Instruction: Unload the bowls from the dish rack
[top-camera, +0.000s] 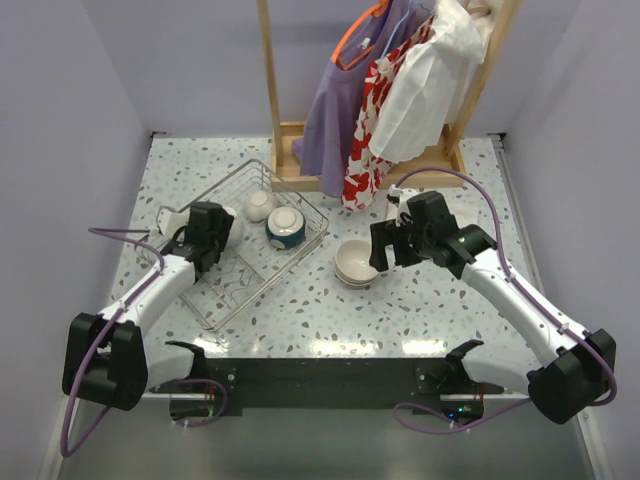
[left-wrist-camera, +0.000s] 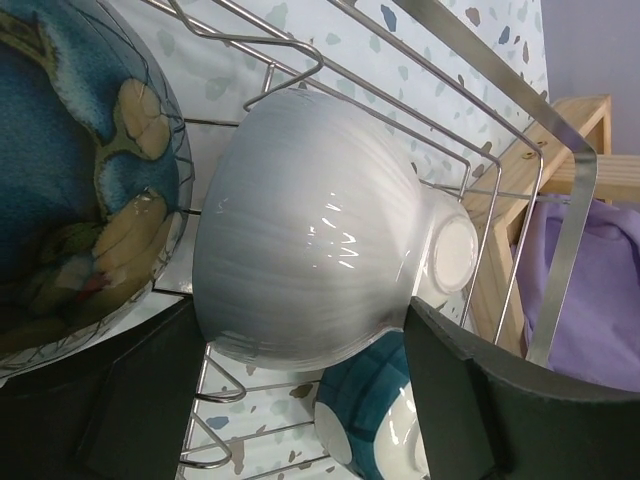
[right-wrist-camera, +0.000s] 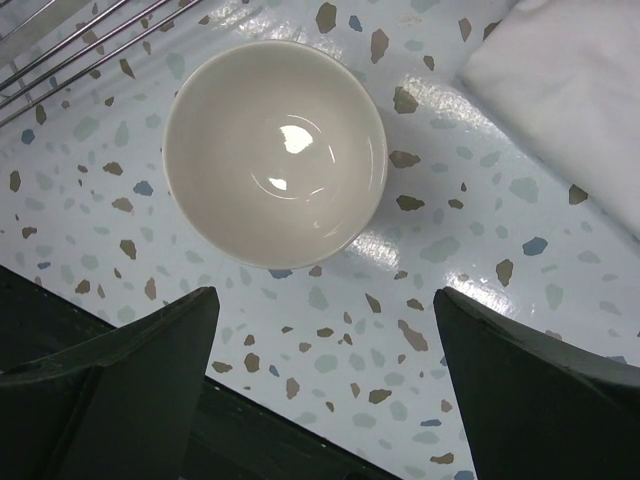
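We have the left end effector (left-wrist-camera: 300, 340) open astride a white bowl (left-wrist-camera: 310, 250) lying sideways in the rack (top-camera: 240, 290). Next, we judge, we close and lift it clear. Our right end effector (right-wrist-camera: 327, 300) hangs open, empty.

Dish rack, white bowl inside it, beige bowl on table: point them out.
dish rack (top-camera: 240, 280): top view, wire floor
white bowl (left-wrist-camera: 310, 240): left wrist view, outer wall
beige bowl (right-wrist-camera: 275, 150): right wrist view, inside
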